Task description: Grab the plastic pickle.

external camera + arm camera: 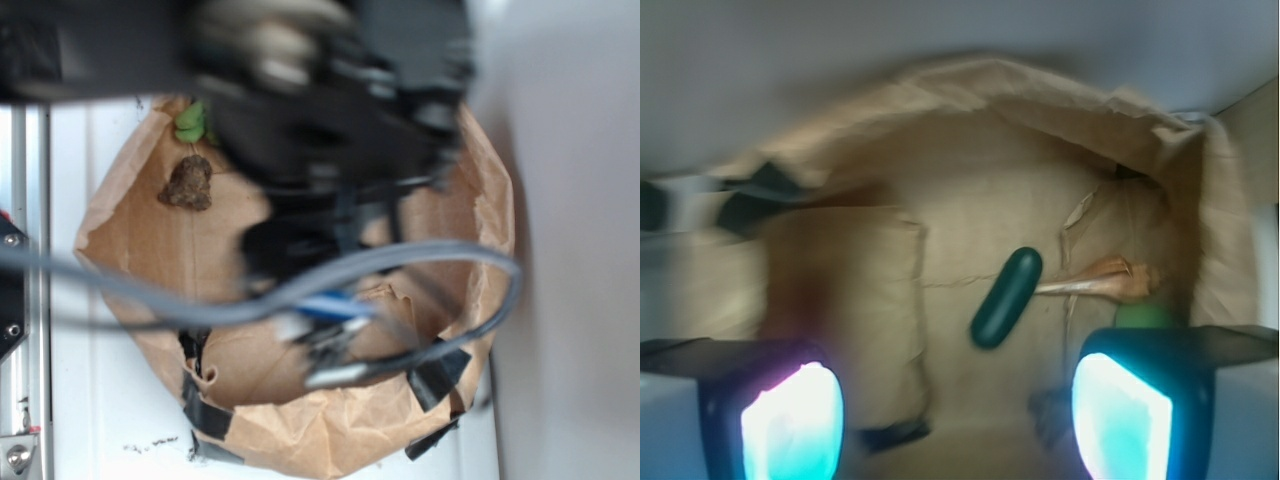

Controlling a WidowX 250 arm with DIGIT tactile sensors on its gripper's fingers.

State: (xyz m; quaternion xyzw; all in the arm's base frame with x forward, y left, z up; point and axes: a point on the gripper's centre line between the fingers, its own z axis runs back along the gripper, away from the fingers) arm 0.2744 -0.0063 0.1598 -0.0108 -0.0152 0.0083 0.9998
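Although the arm is blurred in the exterior view, it is seen hanging over the paper bag (pixel 120 215), where the pickle cannot be made out. In the wrist view, the gripper (pixel 958 420) is spread open and empty; the plastic pickle (pixel 1007 297) lies ahead on the bag floor beside the shell (pixel 1105 282), so the grasp is not yet made.
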